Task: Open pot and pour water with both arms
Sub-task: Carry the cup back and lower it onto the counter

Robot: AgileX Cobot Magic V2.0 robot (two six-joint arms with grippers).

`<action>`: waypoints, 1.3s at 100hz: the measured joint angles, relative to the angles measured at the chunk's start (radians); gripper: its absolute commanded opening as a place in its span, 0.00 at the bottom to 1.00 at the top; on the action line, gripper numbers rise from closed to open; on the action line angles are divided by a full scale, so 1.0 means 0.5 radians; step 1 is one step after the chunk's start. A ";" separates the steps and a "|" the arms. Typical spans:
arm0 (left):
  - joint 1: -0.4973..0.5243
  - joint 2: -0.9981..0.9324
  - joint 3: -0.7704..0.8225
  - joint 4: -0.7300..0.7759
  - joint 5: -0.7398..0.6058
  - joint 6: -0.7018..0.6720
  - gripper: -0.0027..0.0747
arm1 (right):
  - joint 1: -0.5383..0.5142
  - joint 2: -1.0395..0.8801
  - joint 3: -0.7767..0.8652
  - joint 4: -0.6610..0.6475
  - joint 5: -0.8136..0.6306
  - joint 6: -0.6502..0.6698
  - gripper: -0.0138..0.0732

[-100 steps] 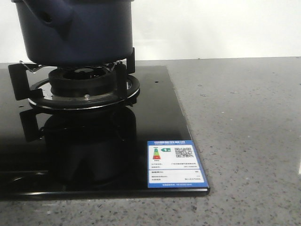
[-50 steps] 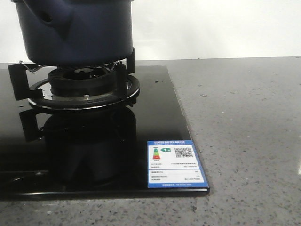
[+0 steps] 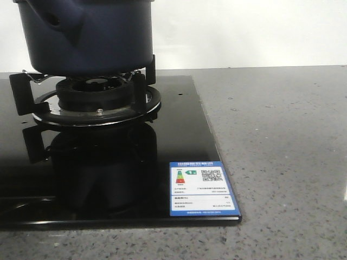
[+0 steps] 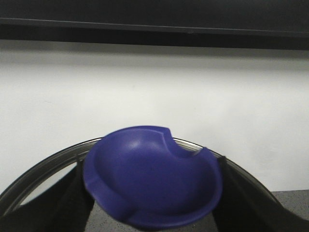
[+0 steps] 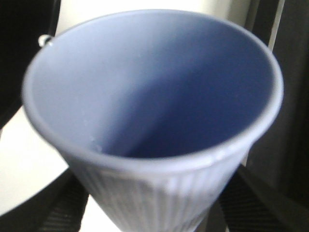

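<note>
The dark navy pot (image 3: 89,35) sits on the gas burner (image 3: 95,100) at the far left, its stubby side handle (image 3: 57,19) facing me; its top is cut off by the frame edge. Neither gripper shows in the front view. In the left wrist view my left gripper (image 4: 153,195) is shut on the blue knob (image 4: 152,176) of a glass lid with a steel rim (image 4: 43,166), against a white wall. In the right wrist view my right gripper (image 5: 154,210) is shut on a pale blue ribbed cup (image 5: 154,96), whose open mouth faces the camera; I see no water inside.
The burner stands on a glossy black glass hob (image 3: 179,124) with a blue energy label (image 3: 201,188) at its front right corner. Grey speckled countertop (image 3: 282,151) stretches to the right. A white wall runs behind.
</note>
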 measured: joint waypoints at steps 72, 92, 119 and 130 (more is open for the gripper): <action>0.000 0.000 0.000 -0.056 0.540 0.000 0.55 | -0.544 -0.745 0.174 1.111 0.627 1.560 0.54; 0.000 0.000 0.000 -0.076 0.593 0.000 0.55 | -0.871 -1.096 0.769 1.257 0.192 1.799 0.54; 0.000 0.000 0.000 -0.076 0.612 0.000 0.55 | -1.288 -1.280 1.647 1.249 -0.777 2.082 0.54; 0.000 0.000 0.000 -0.076 0.615 0.000 0.55 | -1.397 -1.214 1.785 1.233 -1.006 2.092 0.54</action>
